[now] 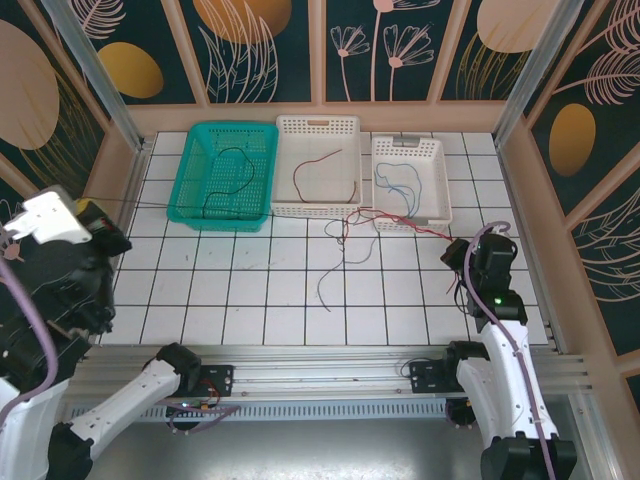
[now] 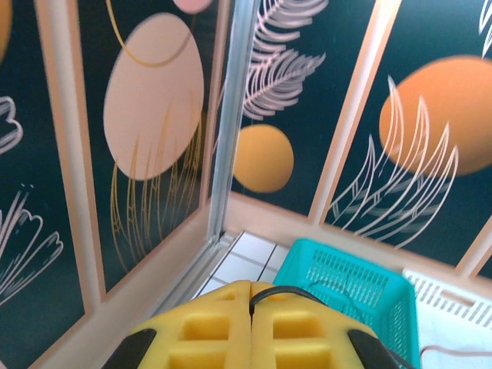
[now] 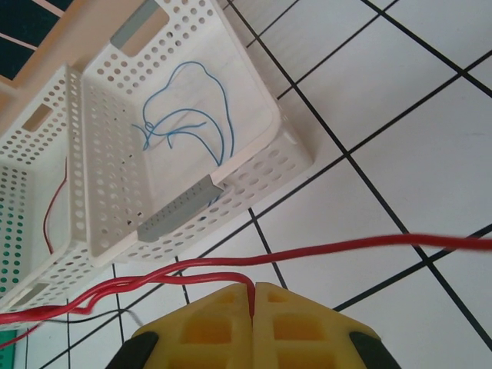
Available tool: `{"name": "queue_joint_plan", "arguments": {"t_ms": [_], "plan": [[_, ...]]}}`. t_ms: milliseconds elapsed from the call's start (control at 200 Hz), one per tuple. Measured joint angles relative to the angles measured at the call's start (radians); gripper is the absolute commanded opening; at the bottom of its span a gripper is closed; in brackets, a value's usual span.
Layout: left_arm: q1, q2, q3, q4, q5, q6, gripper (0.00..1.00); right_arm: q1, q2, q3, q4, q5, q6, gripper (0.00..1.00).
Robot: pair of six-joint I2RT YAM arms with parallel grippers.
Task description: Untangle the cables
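Left gripper (image 2: pixel 251 298): we see the yellow pads pressed together, with a black cable (image 2: pixel 286 290) pinched in the seam. It is raised by the left wall.
Right gripper (image 3: pixel 253 292): clamped on a red cable (image 3: pixel 330 247), low over the tiles near the right white basket (image 3: pixel 261 165).
Red cable: we follow it left to a loose tangle (image 1: pixel 343 232) on the tiles, in front of the white baskets.
Teal basket (image 1: pixel 190 170): one black wire (image 1: pixel 249 172) inside.
Middle white basket (image 1: pixel 318 122): one red wire (image 1: pixel 318 161).
Right white basket: blue cables (image 3: pixel 201 108) looped inside.
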Motion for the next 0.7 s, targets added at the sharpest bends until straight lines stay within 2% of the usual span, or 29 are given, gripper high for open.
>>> {"name": "queue_joint_plan", "arguments": {"t_ms": [395,700], "plan": [[0.000,-0.005,0.065,0.056,-0.019,0.022,0.00,0.022,0.019,-0.020,0.003,0.045,0.004,0.00],[0.000,0.017,0.084,0.073,0.017,0.022,0.00,0.167,-0.015,-0.057,0.014,0.116,0.019,0.00]]}}
